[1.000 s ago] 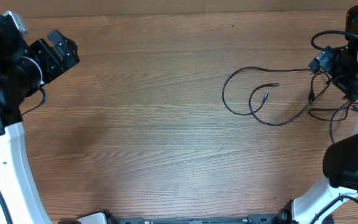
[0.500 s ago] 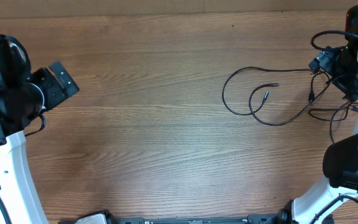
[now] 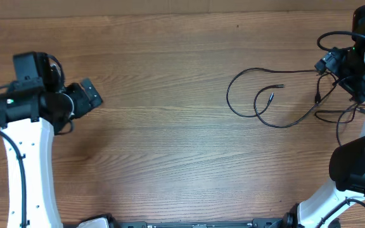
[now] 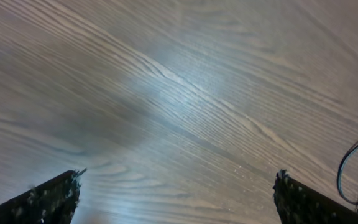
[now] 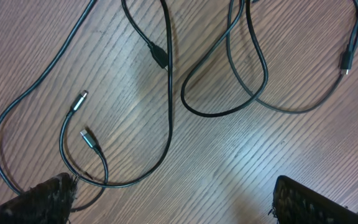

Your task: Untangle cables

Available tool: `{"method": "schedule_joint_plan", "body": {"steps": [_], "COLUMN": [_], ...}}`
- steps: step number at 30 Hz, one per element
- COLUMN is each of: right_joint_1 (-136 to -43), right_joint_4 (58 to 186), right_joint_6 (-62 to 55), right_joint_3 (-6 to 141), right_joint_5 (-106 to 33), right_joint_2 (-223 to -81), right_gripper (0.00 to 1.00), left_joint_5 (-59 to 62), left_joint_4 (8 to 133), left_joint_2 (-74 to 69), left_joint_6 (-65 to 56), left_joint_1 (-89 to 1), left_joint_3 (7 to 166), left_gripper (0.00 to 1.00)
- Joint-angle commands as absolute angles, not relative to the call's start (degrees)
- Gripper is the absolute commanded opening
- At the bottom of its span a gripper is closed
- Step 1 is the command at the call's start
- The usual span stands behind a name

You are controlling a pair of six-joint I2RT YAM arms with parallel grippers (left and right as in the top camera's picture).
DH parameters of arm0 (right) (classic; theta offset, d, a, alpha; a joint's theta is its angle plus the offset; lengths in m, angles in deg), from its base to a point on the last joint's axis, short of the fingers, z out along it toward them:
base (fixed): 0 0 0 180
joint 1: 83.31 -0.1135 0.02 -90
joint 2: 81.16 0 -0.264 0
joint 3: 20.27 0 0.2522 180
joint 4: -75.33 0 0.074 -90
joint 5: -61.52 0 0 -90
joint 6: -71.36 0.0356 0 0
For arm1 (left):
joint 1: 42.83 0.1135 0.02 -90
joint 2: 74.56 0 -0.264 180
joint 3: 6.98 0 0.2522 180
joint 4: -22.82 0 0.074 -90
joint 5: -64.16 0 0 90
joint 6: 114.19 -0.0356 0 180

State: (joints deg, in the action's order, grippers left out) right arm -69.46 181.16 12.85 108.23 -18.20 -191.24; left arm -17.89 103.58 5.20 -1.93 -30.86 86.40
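Looking at barely a start: the cables lie looped and crossed at the right of the desk, right claw wide above them, left claw wide, empty, well apart.

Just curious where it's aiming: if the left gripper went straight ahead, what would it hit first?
Most likely the bare wooden table: the left gripper tilts down at it, with the cables well beyond, though depth is unclear.

I see a brown wood-grain table; thin black cables lie flat on its right side in loose, overlapping loops. In my right wrist view, a silver-tipped plug and a second plug rest on the wood just beside each other.
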Motion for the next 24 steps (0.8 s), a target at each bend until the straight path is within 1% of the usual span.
{"method": "schedule_joint_plan", "body": {"steps": [1,12,24], "right_joint_1": [-69.46,-69.46,-69.46], "right_joint_4": [180.88,180.88,180.88], "right_joint_6": [13.07,13.07,13.07], "right_joint_3": [108.14,108.14,108.14], "right_joint_5": [-18.50,-18.50,-18.50], "right_joint_2": [-189.40,-189.40,-189.40], "right_gripper": [1.00,1.00,1.00], "left_joint_5": [-14.07,-9.61,-9.43], "left_joint_4": [100.63,80.67,61.55], "left_joint_2": [4.35,2.45,-1.53], "left_joint_6": [-2.76,-2.70,-2.74], "left_joint_1": [-31.26,-31.26,-31.26], "left_joint_3": [80.30,58.99,40.94], "left_gripper": [0.99,0.99,1.00]}}
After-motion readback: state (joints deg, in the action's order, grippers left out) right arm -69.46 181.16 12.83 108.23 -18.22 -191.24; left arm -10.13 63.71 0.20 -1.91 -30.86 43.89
